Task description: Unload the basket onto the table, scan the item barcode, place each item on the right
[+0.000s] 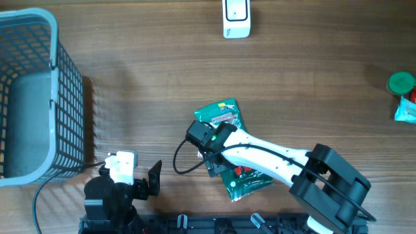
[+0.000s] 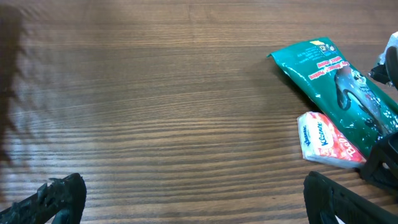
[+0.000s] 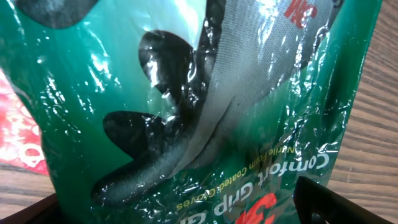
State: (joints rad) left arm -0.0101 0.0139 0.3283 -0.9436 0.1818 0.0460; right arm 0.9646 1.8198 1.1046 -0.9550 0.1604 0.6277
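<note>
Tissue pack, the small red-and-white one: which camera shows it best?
Left wrist view: the tissue pack shows nearly whole beside the green glove package, brand readable. Overhead, the right arm hides all but a red speck; the right wrist view catches only a red sliver at left.

Glossy green glove packet point(image 1: 224, 112), lying flat, printed side up, white scanner point(image 1: 236, 18) well apart beyond it

One basket point(image 1: 70, 110), one scanner point(image 1: 236, 18), one glove pack point(image 1: 224, 116)
</note>
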